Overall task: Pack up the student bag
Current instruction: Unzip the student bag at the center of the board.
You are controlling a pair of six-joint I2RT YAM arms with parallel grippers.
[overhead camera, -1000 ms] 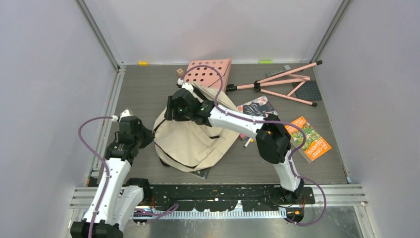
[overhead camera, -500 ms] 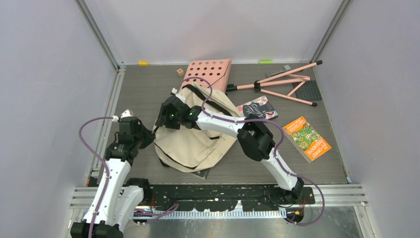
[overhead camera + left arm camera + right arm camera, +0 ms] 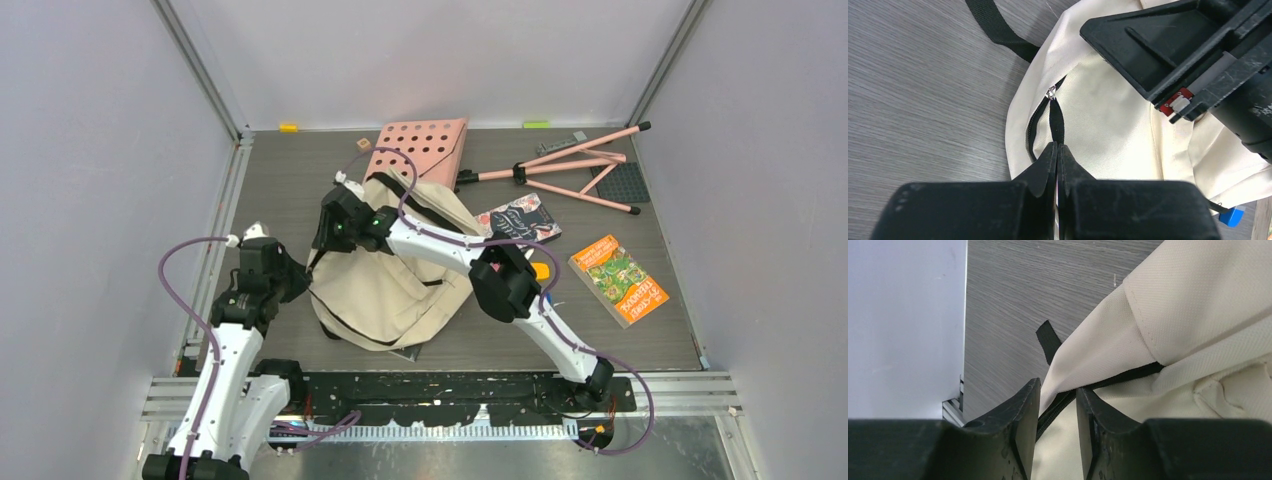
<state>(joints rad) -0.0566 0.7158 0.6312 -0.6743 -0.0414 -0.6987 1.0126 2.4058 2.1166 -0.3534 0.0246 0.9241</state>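
Left hand (image 3: 1057, 146) is pressed tight on the black zipper pull (image 3: 1055, 117) of the student bag (image 3: 1108, 125); right hand (image 3: 1058, 395) is closing on a fold of its cream fabric beside the zipper.

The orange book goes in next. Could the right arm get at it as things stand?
Probably, once withdrawn: the orange book lies uncovered on that arm's side, but the right gripper reaches across the student bag, jaws around a fold of it.
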